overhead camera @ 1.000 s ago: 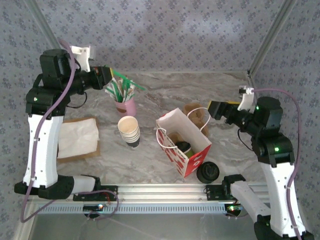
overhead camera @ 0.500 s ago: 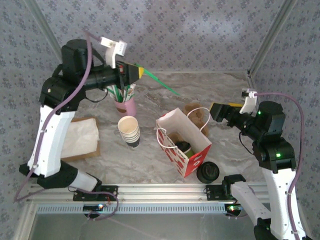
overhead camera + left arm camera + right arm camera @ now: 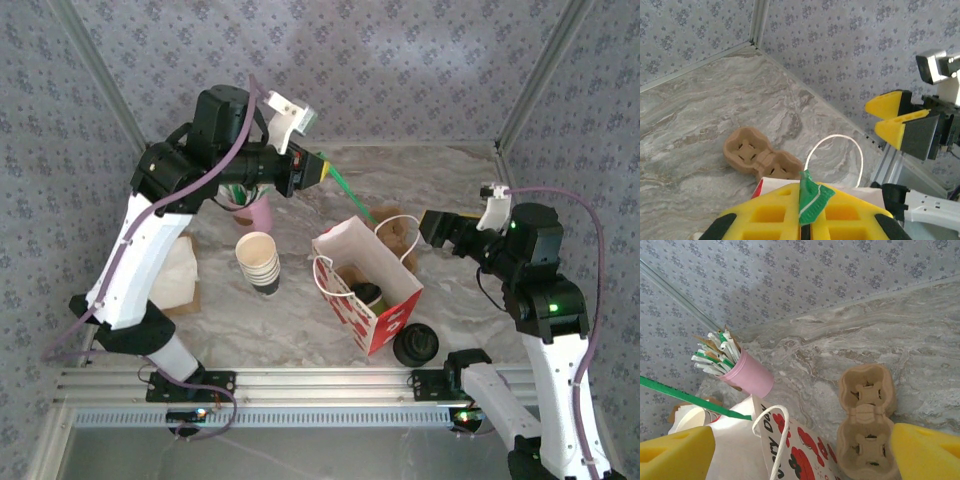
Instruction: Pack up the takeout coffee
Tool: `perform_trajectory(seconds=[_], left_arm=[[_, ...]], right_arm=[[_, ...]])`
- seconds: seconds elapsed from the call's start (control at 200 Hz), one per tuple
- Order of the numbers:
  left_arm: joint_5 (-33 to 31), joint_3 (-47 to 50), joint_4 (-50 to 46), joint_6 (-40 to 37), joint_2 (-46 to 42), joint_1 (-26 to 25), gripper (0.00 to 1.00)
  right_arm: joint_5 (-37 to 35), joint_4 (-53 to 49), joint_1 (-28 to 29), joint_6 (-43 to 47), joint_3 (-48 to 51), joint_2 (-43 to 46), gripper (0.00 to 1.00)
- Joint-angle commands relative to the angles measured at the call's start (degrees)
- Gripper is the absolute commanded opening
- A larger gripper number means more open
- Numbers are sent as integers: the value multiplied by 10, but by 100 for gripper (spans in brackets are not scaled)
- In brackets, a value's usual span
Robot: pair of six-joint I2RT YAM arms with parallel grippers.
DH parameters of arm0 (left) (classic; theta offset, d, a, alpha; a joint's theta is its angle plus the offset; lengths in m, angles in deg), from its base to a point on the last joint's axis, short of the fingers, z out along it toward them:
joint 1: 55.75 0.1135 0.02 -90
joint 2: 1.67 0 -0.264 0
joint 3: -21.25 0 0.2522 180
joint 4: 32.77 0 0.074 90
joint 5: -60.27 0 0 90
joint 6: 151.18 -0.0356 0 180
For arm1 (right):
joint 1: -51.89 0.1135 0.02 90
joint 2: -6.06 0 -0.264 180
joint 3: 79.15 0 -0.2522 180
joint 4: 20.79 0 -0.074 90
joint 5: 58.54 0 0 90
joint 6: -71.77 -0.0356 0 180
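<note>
The walls of the bag hide all but the lid and part of the side of the takeout coffee. At the bag's ten o'clock, the left arm covers most of the straws in the pink cup. One end of the green straw sticks out past the left fingers.

Pink cup beyond bag — cardboard carrier beside
</note>
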Motion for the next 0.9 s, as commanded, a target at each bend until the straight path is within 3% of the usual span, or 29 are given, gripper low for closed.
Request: perform_trajectory(seconds=[0.0, 0.48, 0.645, 0.894], left_arm=[[-15, -22, -24, -25, -10, -3, 10], [-52, 46, -34, -46, -110, -3, 11], [-63, 34, -61, -53, -81, -7, 11], [-152, -35, -116, -84, 9, -63, 11]], right_arm=[[1, -1, 2, -7, 3, 0, 93], [15, 7, 2, -10, 6, -14, 94], [17, -1, 3, -9, 6, -23, 94], [21, -25, 3, -3, 7, -34, 94]])
